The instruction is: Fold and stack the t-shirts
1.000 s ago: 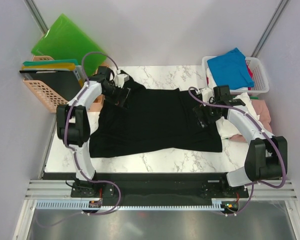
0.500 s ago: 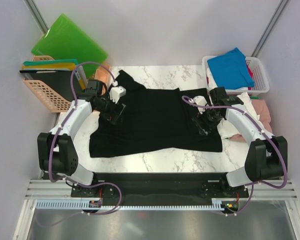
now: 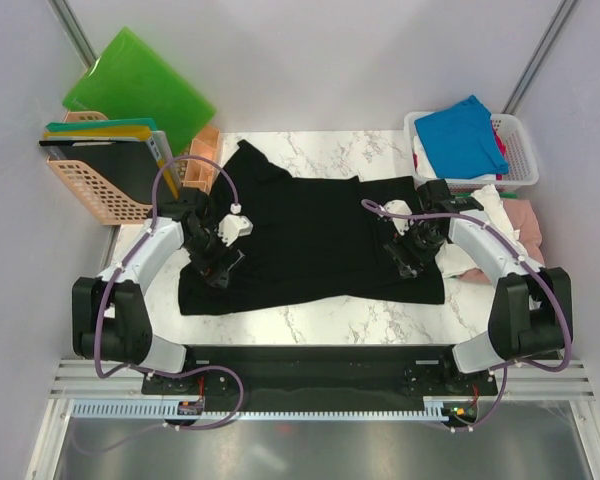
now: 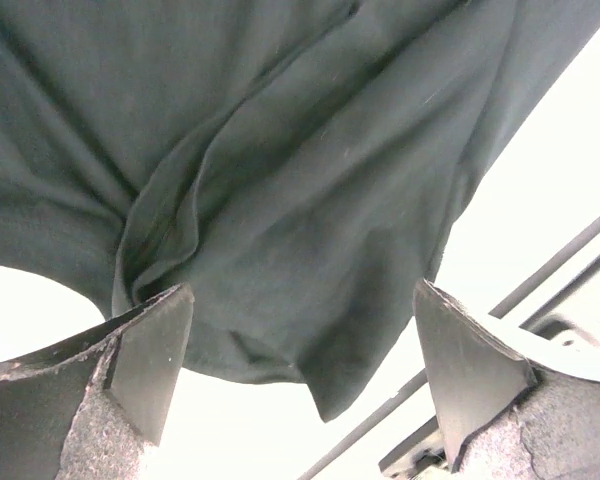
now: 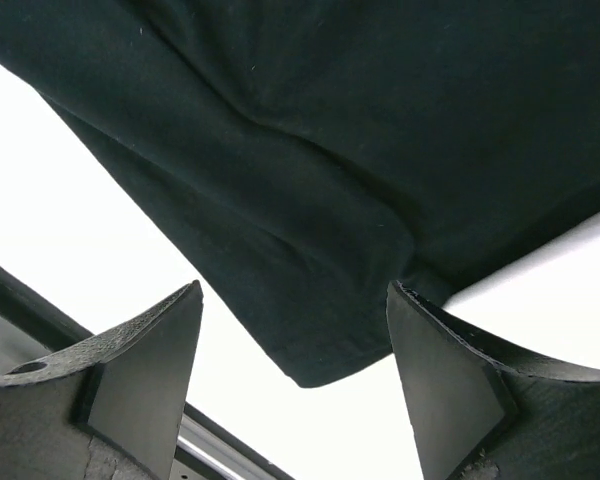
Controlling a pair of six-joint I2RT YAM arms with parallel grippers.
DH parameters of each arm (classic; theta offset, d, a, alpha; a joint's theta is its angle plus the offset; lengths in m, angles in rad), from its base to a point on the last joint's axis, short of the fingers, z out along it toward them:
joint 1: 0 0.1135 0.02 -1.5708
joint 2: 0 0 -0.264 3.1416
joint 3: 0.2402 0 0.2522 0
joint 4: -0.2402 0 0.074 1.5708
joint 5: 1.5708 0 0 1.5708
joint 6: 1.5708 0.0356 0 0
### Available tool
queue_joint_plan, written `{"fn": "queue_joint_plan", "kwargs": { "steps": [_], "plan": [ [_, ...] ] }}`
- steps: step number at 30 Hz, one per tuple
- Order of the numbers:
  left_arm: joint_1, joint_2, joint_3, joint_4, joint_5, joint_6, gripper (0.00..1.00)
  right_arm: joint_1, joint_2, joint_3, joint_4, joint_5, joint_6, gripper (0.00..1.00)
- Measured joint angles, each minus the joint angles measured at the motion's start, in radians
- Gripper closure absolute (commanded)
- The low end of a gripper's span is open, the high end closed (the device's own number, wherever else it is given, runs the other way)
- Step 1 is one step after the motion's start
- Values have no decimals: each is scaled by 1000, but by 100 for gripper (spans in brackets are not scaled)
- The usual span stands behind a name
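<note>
The black shirt (image 3: 310, 240) lies spread flat on the marble table (image 3: 330, 150), with one sleeve reaching to the far left. The left gripper (image 3: 220, 268) hangs over the near left part of the shirt. In its wrist view the fingers (image 4: 150, 350) stand wide apart, with only wrinkled cloth (image 4: 310, 180) below them and nothing between. The right gripper (image 3: 402, 258) hangs over the near right part. Its fingers (image 5: 150, 360) are also apart, above a corner of the shirt (image 5: 360, 130), and they hold nothing. A blue shirt (image 3: 462, 128) lies in the white basket (image 3: 520, 150) at the far right. A white shirt (image 3: 495, 205) and a pink shirt (image 3: 525, 215) lie just beside the right arm.
</note>
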Motion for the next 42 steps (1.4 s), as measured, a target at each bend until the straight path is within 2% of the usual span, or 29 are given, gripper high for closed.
{"fn": "queue_joint_plan", "kwargs": {
  "steps": [7,13,16,20,22,28,32,34,40,42],
  "plan": [
    [0,-12,-45,49,-157,33,0,0,5,-48,4,-14,-9,18],
    [0,-14,26,108,-187,26,0,0,13,-55,13,-22,-16,20],
    [0,-11,58,136,-187,22,4,0,21,-61,19,-22,-21,20],
    [0,36,62,151,-203,18,21,0,22,-63,22,-22,-26,20],
    [0,66,60,154,-217,15,21,0,22,-63,24,-22,-28,20],
    [0,105,49,163,-265,4,35,0,30,-66,27,-23,-31,21],
    [0,119,49,182,-290,-10,62,0,39,-79,28,-25,-32,22],
    [0,136,49,189,-294,-18,81,0,40,-82,29,-24,-34,22],
    [0,163,49,192,-306,-26,98,0,58,-95,45,-3,-47,24],
    [0,163,48,191,-310,-26,98,0,69,-96,48,6,-49,24]
  ]
}}
